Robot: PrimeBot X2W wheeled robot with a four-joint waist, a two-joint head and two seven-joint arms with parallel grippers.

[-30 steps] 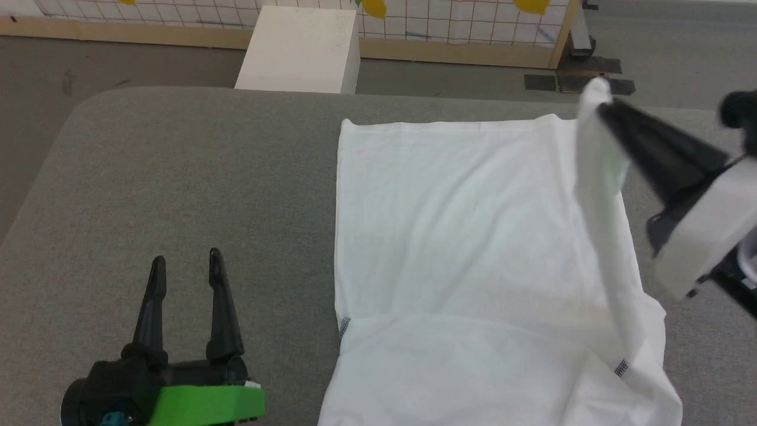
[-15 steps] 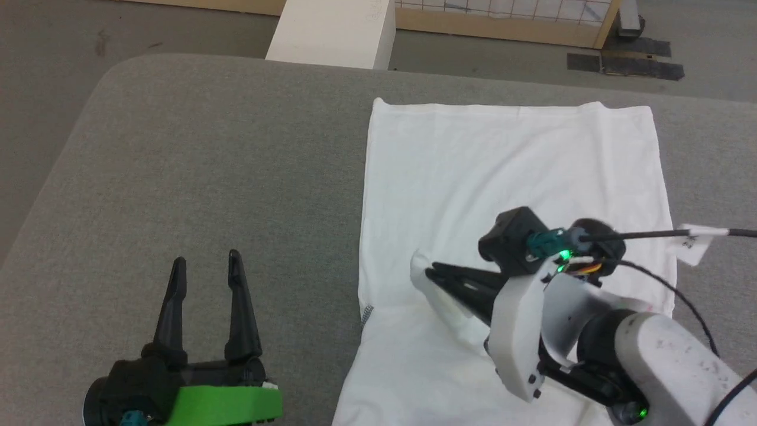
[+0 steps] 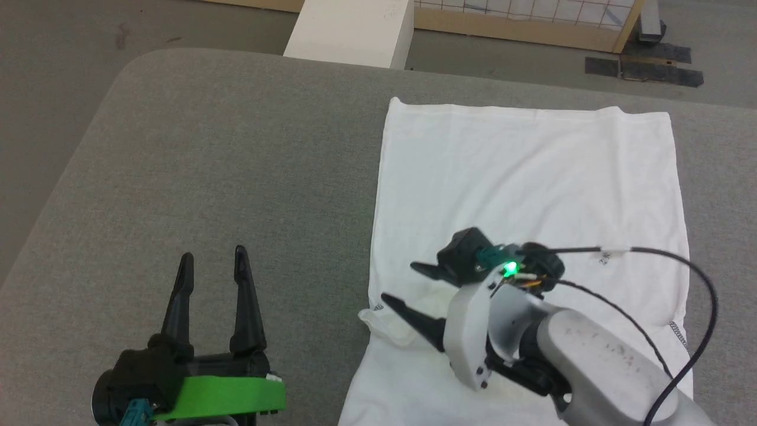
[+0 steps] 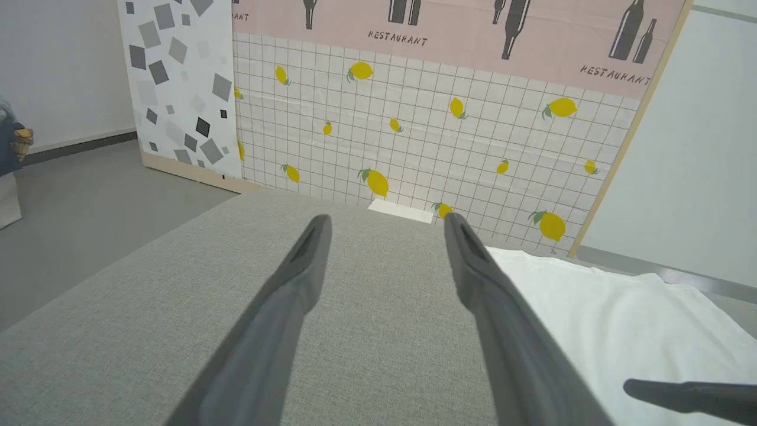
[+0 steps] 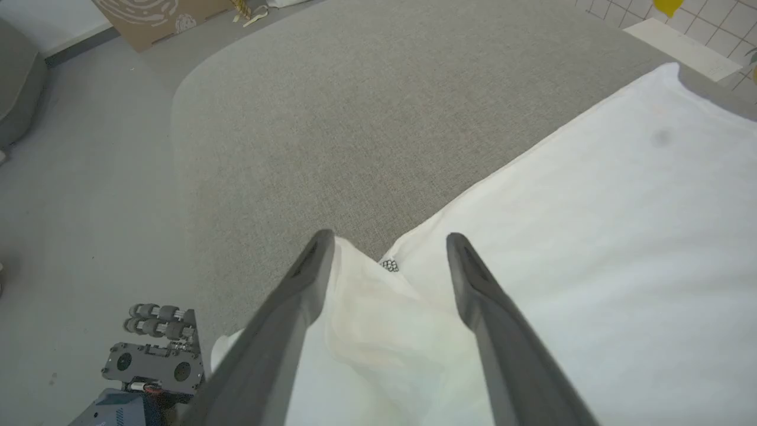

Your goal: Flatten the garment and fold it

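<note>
Laid over the right half of the grey counter (image 3: 207, 177): the garment (image 3: 532, 177), flat, hem at the far side, long edges roughly straight.

Carried across within the last second: one sleeve (image 3: 387, 322), held high off the far right corner, then swung over the body to the left edge. Now dropped there, rumpled, spilling just past that edge.

Let go just now by the right gripper (image 3: 399, 283): fingers pinched on cloth half a second ago, now spread wide, sleeve tip slack between them.

Parked over bare counter, the left gripper (image 3: 213, 255): fingers apart, holding nothing.

Reads as sleeve fold-in done. Probably worth smoothing that bunched tip before folding the body.
</note>
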